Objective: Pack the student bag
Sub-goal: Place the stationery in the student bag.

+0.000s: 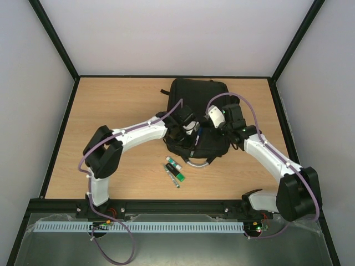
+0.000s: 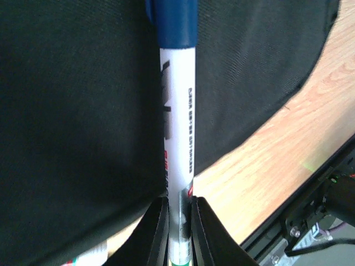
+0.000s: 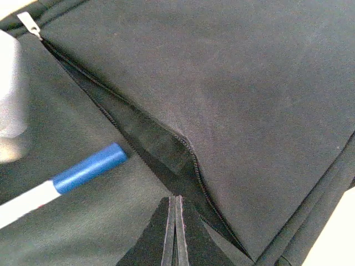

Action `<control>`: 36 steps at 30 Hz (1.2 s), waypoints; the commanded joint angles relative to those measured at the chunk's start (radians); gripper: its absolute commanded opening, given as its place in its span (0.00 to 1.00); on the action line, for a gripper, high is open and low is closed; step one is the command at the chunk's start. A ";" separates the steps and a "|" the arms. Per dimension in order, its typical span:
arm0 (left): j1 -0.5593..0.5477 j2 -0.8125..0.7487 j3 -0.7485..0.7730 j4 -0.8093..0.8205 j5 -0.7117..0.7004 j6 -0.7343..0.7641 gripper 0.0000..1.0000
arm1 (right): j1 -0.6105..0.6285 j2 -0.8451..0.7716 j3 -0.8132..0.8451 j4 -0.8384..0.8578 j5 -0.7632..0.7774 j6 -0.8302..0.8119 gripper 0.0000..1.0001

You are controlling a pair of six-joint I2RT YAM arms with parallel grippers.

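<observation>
Over the bag (image 1: 197, 105) | I hold a blue-capped marker (image 2: 178, 111) clamped in the left gripper (image 2: 178, 206), aimed at the zip slit (image 3: 158, 147) | right gripper (image 3: 175, 221) closed, perhaps tugging its edge open

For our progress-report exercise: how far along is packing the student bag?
Done: the student bag has its zip open. In hand: the left fingers grip a blue-capped marker over it; the right fingers are shut at the opening's edge. Left: that marker and the green markers on the table go in.
</observation>
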 commanded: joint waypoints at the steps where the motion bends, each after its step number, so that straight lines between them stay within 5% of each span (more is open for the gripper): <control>1: 0.003 0.084 0.088 -0.010 0.022 0.015 0.02 | 0.006 -0.077 -0.028 0.012 -0.032 0.004 0.02; 6: 0.029 0.170 0.195 -0.026 0.014 0.010 0.02 | 0.006 -0.050 -0.025 0.005 -0.028 0.000 0.04; 12: 0.077 0.221 0.276 -0.031 0.024 -0.036 0.02 | 0.006 -0.008 -0.024 0.039 0.010 -0.002 0.39; 18: 0.123 0.237 0.299 -0.041 0.048 -0.044 0.02 | 0.006 0.098 0.069 0.028 0.053 -0.032 0.43; 28: 0.126 0.188 0.194 -0.008 0.068 -0.053 0.02 | 0.006 0.253 0.192 0.026 0.063 -0.061 0.35; 36: 0.126 0.193 0.224 0.020 0.073 -0.027 0.02 | 0.006 0.266 0.213 -0.006 0.004 -0.049 0.01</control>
